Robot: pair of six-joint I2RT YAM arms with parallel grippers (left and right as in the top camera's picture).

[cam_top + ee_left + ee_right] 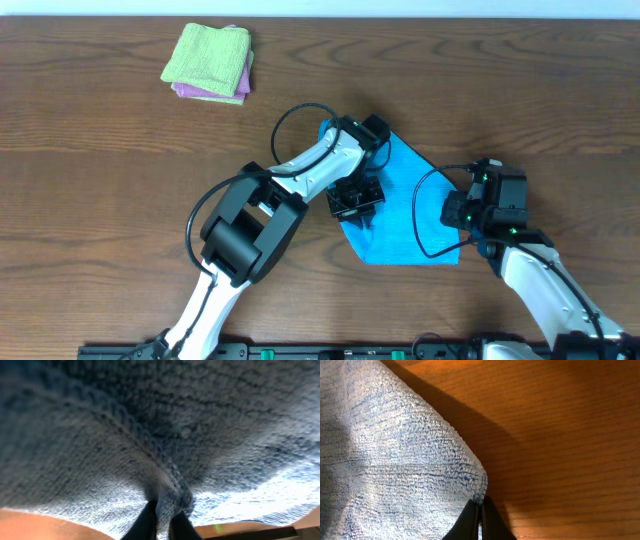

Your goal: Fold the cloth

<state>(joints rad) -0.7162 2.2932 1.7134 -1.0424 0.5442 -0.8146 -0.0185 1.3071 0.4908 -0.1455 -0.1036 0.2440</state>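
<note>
1. Holding the blue terry cloth (395,230) at two points, I read both pincers as clamped. The left pincer (164,522) has its jaws together on a stitched hem ridge. The right pincer (481,519) is pinched on a rounded corner.
2. The cloth lies rumpled in a rough diamond on the brown wooden surface (100,200). It is well apart from the stack of folded green and purple cloths (208,62), to the stack's right and nearer the arm bases.
3. The left pincer's hold is on the side of the cloth nearer the stack, and the right pincer's is on the far side. In the left wrist view the fabric drapes across almost the whole frame, so I judge that part is close to the camera.
4. I expect it to handle as light, limp and not fragile. The looped pile should give the jaws friction, so slipping is unlikely, but it will sag between the two holds.
5. The hem and corners are the best places to grip, because the stitching is thicker there. I would watch for a second layer caught in the left hold, as I cannot tell how many layers it has.
</note>
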